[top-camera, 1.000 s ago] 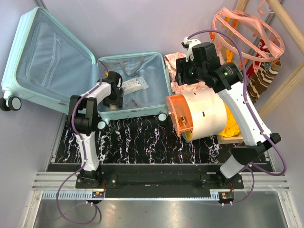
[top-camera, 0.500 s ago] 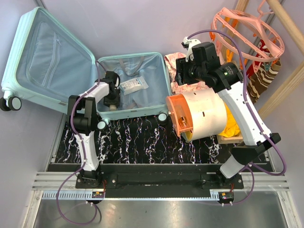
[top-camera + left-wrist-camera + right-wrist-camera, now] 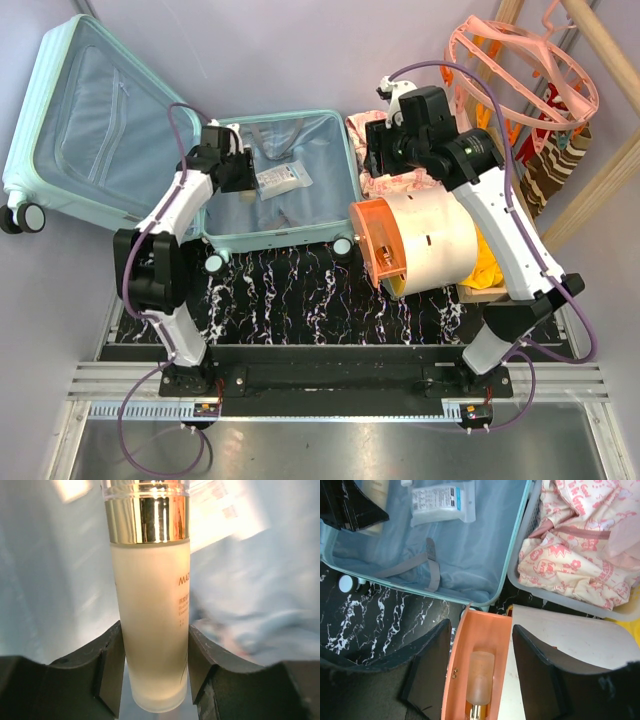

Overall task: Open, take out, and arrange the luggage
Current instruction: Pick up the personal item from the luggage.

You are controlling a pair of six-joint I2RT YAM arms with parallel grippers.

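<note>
Bottle [image 3: 150,605] gripped by left gripper [image 3: 152,655], long axis along fingers, over luggage [image 3: 300,215] left side; right gripper [image 3: 482,672] part open, empty, farther off.

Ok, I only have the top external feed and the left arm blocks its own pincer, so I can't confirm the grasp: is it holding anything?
Observer: Yes. The left pincer is shut on a frosted bottle with a gold collar.
Operator: Gripped where?
Observer: Near its base, collar end pointing away from the pincer.
Operator: And the right pincer?
Observer: Open. Between its fingers, a second frosted bottle lies inside the orange case.
</note>
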